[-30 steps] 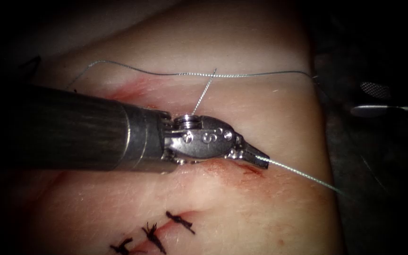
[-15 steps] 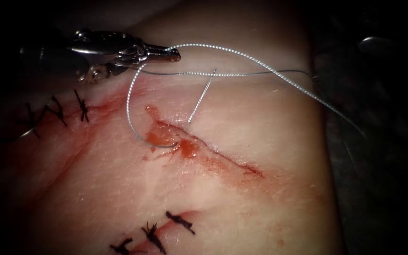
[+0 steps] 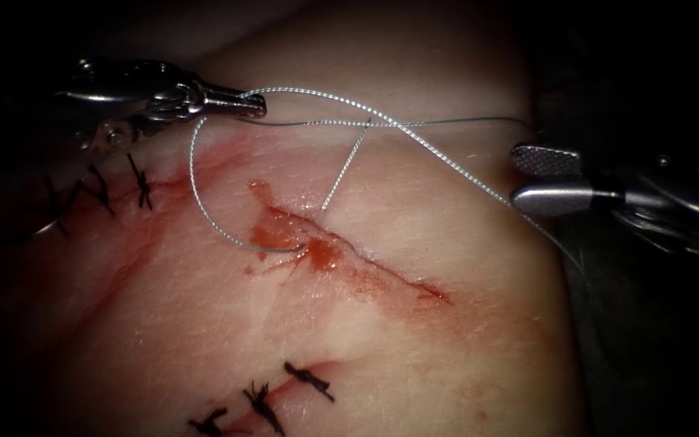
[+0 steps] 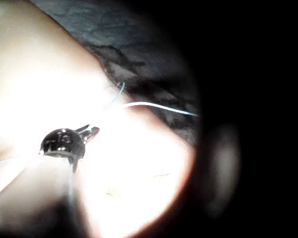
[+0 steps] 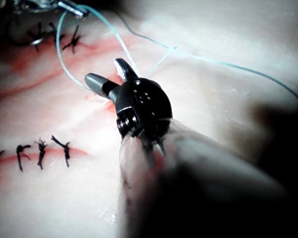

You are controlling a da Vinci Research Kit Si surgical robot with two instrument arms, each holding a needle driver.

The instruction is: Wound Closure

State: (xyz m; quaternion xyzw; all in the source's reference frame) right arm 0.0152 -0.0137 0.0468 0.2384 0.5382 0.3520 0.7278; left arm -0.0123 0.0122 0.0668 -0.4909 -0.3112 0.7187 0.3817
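Thread (image 3: 212, 214) clamped in left tool (image 3: 244, 103), looping limp to the cut (image 3: 341, 247); right tool (image 3: 548, 178) agape, empty. Fine, slippery: grip mid-strand.

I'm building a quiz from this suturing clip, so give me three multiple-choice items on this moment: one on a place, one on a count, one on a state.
1. Where does the thread enter the tissue?
A. at the red fluid in the cut
B. at the black stitches
C. at the tissue's right edge

2. How many tools hold thread?
A. none
B. one
C. two

3. The right tool's jaws are:
A. shut on thread
B. open, holding nothing
C. shut on tissue

Answers: 1 A, the loop ends in the red fluid. 2 B, only the left tool grips it. 3 B, its jaws stand apart beside the strand.
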